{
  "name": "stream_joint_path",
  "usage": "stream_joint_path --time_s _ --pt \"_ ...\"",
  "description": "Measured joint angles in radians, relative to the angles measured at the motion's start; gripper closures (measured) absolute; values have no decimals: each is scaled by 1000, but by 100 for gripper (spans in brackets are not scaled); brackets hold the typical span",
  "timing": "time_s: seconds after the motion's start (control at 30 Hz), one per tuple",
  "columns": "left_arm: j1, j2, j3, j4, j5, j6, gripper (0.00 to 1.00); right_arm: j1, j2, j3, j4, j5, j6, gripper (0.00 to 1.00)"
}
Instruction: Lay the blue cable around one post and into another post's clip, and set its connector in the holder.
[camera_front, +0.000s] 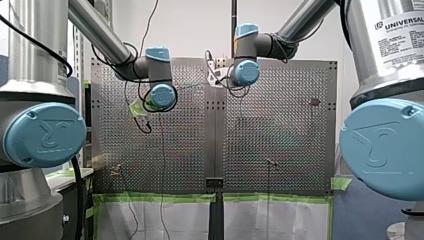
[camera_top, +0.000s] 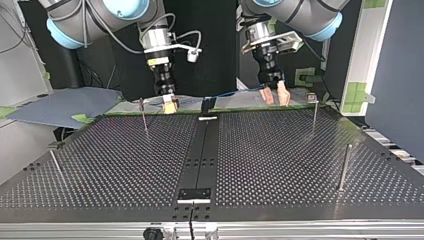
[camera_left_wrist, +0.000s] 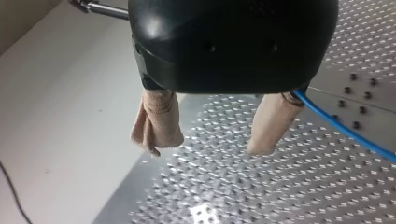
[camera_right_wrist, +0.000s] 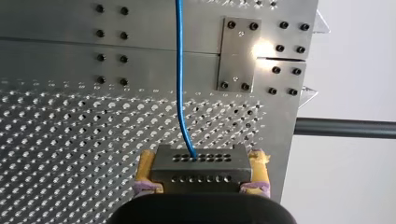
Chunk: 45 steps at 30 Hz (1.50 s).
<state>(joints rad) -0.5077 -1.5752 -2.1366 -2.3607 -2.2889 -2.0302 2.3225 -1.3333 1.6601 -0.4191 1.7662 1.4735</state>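
Connector (camera_right_wrist: 198, 168): a grey block with rows of small holes. It sits clenched between the yellow pads (camera_right_wrist: 145, 163) of my right gripper (camera_top: 169, 102), one pad on each end.
Blue cable (camera_right_wrist: 180, 93): it leaves the block's upper face and runs straight ahead of my right gripper over the perforated table (camera_top: 280, 150). In the top view it spans the table's far edge between my two grippers. In the left wrist view it passes just beside the outer side of one beige finger (camera_left_wrist: 268, 123), not between the two.
Right gripper: grasping the connector at the far edge, left of centre in the top view and just beside a thin post (camera_top: 143, 114).
Left gripper (camera_left_wrist: 207, 147): fingers spread wide, with only bare table showing between them. It is over the far edge, right of centre in the top view.
Posts: the other three stand upright, one at the far right (camera_top: 314, 110), one at the near right (camera_top: 344, 167) and one at the near left (camera_top: 55, 165) of the top view.
Black bracket (camera_top: 206, 104): at the middle of the far edge. The cable crosses at its height; I cannot tell whether they touch.
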Motion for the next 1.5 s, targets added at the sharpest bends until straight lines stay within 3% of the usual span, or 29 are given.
stream_joint_path --time_s 0.23,0.6,0.9,1.27,1.5 --pt "16 71 11 -71 -2 -1 0 -5 31 -66 50 -25 -8 100" --pt "63 160 66 -160 -10 18 0 10 52 -128 59 -99 -33 100" --pt "126 231 135 -230 -4 66 0 29 56 -144 58 -164 -37 100" --pt "233 335 214 -338 91 129 0 53 79 -210 69 -177 -37 100" --pt "297 315 244 -402 155 140 0 74 115 -265 104 -174 -37 100"
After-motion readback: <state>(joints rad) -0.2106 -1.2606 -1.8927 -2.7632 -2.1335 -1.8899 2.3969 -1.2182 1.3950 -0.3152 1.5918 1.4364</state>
